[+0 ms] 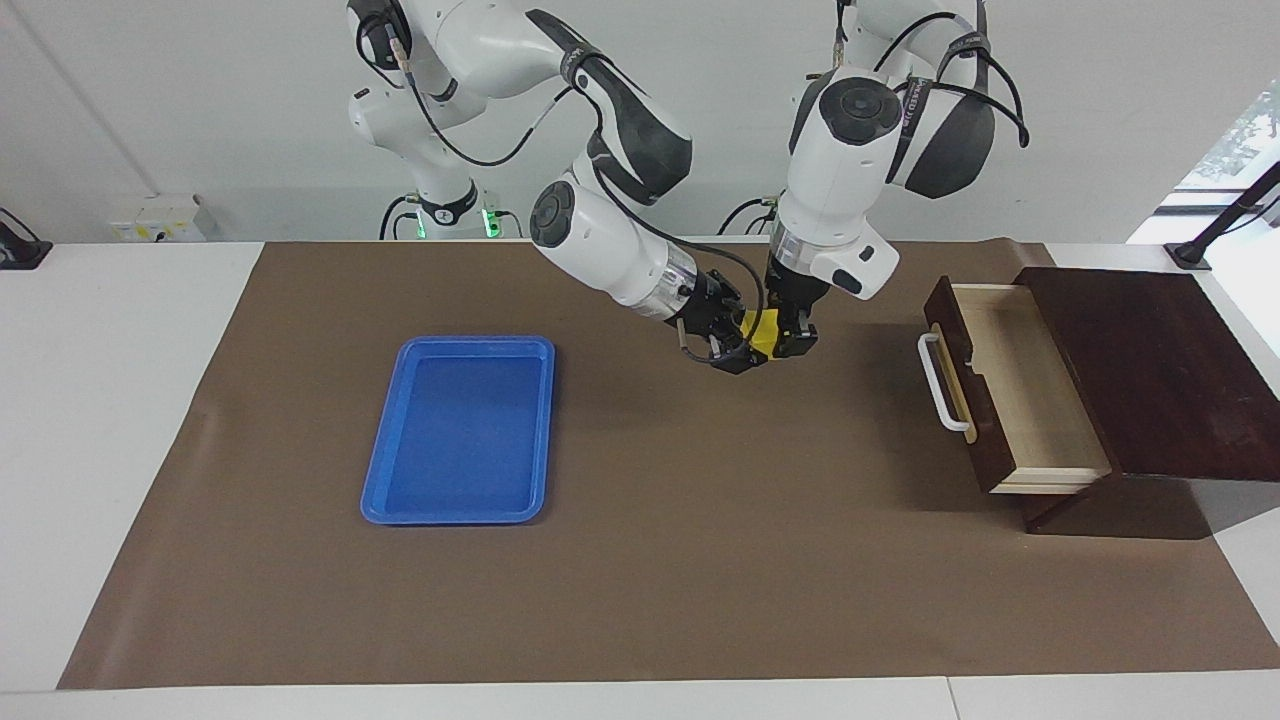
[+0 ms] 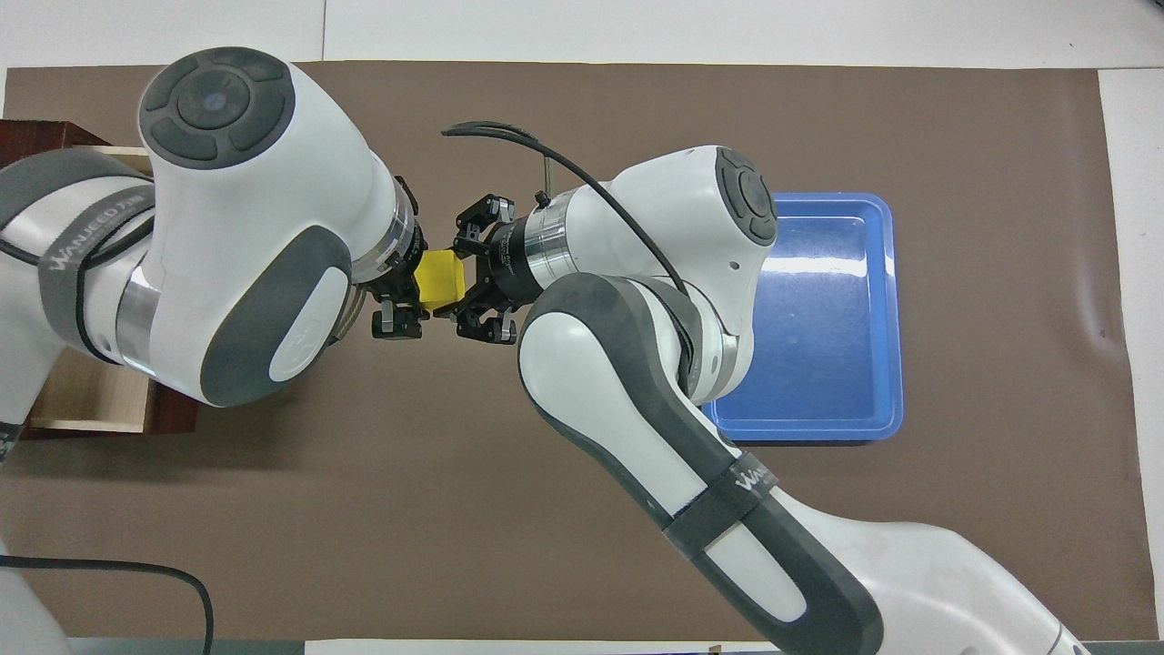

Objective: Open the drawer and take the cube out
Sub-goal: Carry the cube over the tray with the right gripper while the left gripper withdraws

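The small yellow cube (image 1: pixel 760 331) hangs in the air over the brown mat, between both grippers; it also shows in the overhead view (image 2: pixel 439 277). My left gripper (image 1: pixel 787 345) (image 2: pixel 398 296) points down from above and is opening to let go of the cube. My right gripper (image 1: pixel 733 350) (image 2: pixel 468 282) reaches in sideways from the right arm's end and meets the cube's other face. The dark brown drawer (image 1: pixel 1010 390) (image 2: pixel 86 400) stands pulled open at the left arm's end; its pale wood inside is bare. Its white handle (image 1: pixel 940 384) faces the mat's middle.
A blue plastic tray (image 1: pixel 460 430) (image 2: pixel 818 318) lies empty on the mat toward the right arm's end. The brown mat (image 1: pixel 700 560) covers most of the white table. The dark cabinet top (image 1: pixel 1160 360) sits at the left arm's end.
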Motion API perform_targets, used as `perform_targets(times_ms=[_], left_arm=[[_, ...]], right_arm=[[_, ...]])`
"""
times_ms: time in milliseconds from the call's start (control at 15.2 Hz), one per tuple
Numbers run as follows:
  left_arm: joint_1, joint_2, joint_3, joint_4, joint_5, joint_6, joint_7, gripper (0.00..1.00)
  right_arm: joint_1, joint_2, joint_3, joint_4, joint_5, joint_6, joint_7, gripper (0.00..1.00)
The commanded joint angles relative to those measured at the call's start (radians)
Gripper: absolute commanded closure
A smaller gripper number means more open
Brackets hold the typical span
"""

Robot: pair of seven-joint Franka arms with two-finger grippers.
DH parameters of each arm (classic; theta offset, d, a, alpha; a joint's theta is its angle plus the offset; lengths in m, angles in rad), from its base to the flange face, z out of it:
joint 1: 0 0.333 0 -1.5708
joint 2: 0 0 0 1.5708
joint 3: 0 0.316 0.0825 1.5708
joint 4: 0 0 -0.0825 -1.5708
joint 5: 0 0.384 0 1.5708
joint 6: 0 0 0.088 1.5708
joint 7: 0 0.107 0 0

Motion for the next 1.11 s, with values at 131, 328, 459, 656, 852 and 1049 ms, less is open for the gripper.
perform_targets(times_ms=[131,328,459,656,852,1049], left_arm=[[-0.006,-0.012,0.012,-0.004,0.007,0.000,0.006,0.00],[0.015,-0.019,0.020,-0.022,0.006,-0.003,0.092,0.00],[0.052,-0.036,0.020,-0.062,0.006,0.007,0.154,0.00],[0.102,-0.058,0.020,-0.117,0.006,0.017,0.248,0.00],[0.159,-0.068,0.020,-0.148,0.006,0.038,0.329,0.00],[0.217,-0.117,0.020,-0.275,0.007,0.145,0.415,0.00]], right_arm=[[-0.016,0.004,0.005,0.022,-0.002,-0.022,0.024,1.00],[-0.087,-0.004,-0.010,0.022,-0.001,-0.074,0.021,1.00],[-0.164,-0.016,-0.013,0.022,-0.001,-0.144,0.019,1.00],[-0.287,-0.028,-0.015,0.017,-0.013,-0.230,0.012,1.00],[-0.379,-0.042,-0.015,-0.027,-0.019,-0.278,-0.024,1.00],[-0.454,-0.069,-0.016,-0.102,-0.021,-0.305,-0.160,1.00]])
